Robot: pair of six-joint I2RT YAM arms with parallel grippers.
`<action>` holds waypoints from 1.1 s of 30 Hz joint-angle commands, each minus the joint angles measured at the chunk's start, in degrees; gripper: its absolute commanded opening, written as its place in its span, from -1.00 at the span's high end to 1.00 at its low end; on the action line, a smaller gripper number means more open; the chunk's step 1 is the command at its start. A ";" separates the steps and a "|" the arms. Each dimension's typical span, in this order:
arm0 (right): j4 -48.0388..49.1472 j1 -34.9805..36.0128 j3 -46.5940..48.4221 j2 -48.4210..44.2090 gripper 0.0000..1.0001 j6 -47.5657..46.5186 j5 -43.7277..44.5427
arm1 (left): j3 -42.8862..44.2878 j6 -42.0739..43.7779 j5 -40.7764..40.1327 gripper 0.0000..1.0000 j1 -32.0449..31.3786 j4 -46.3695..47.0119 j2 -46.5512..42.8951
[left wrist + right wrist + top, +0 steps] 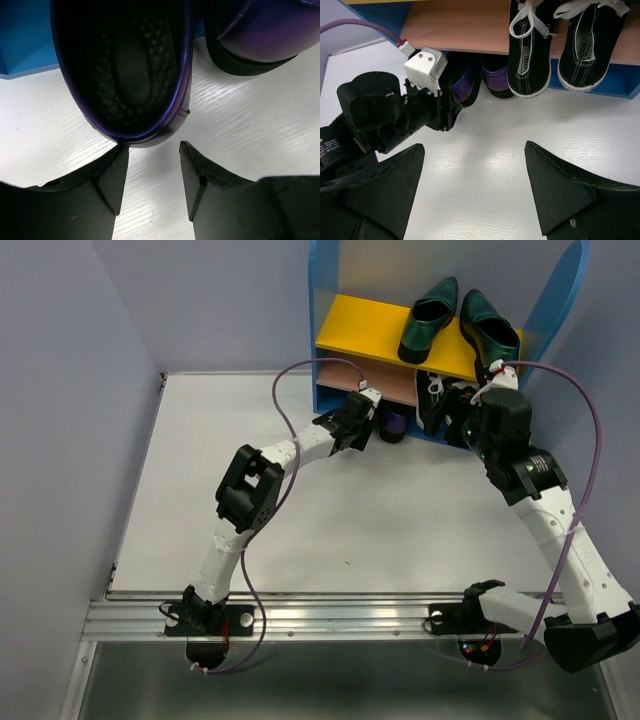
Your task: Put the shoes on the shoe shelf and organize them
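Overhead, I see the shoe shelf (325, 340) standing at the far edge of the bench (300, 530). Both green loafers (430, 320) lie side by side on its yellow upper board. The black sneakers (432, 405) show only in part on the tan middle board, behind the right arm. The left end effector (365, 418) reaches to the foot of the shelf, just beside a purple shoe (393, 425). The right end effector (462, 418) is close to the sneakers. From up here I cannot tell how far either one is open.

On the left wrist camera, the left end effector's jaws stand partly open and hold nothing. The purple shoe's heel sits just beyond the fingertips (115, 165), at the mouth of the gap rather than inside it, with its opening towards the camera. The other purple shoe (265, 35) lies just beside it on the right.

On the right wrist camera, the right end effector is spread wide, with only bare bench between its fingers (555, 175). It hangs apart from the shelf front. The two sneakers rest on the tan board with their heels overhanging its front edge, ahead and to the right of the gap. Both purple shoes sit under that board. The left end effector's tip is right at the left one, though I cannot tell whether it touches.
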 commanded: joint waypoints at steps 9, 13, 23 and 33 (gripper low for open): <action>0.63 -0.22 2.51 0.27 -0.74 -0.48 0.79 | 0.84 0.48 0.32 -0.13 0.37 16.39 -2.00; 0.63 -0.22 2.51 0.45 -0.74 -0.39 0.79 | -3.90 -0.24 -0.39 -0.15 0.28 19.21 -5.95; 0.98 -0.22 1.98 0.45 -0.74 -0.39 0.62 | -14.10 -1.47 -0.65 -0.48 -0.33 21.84 -13.07; 1.16 -0.22 1.89 0.27 -0.74 -0.22 0.27 | -20.18 -3.76 -2.85 -0.71 -0.33 27.83 -15.81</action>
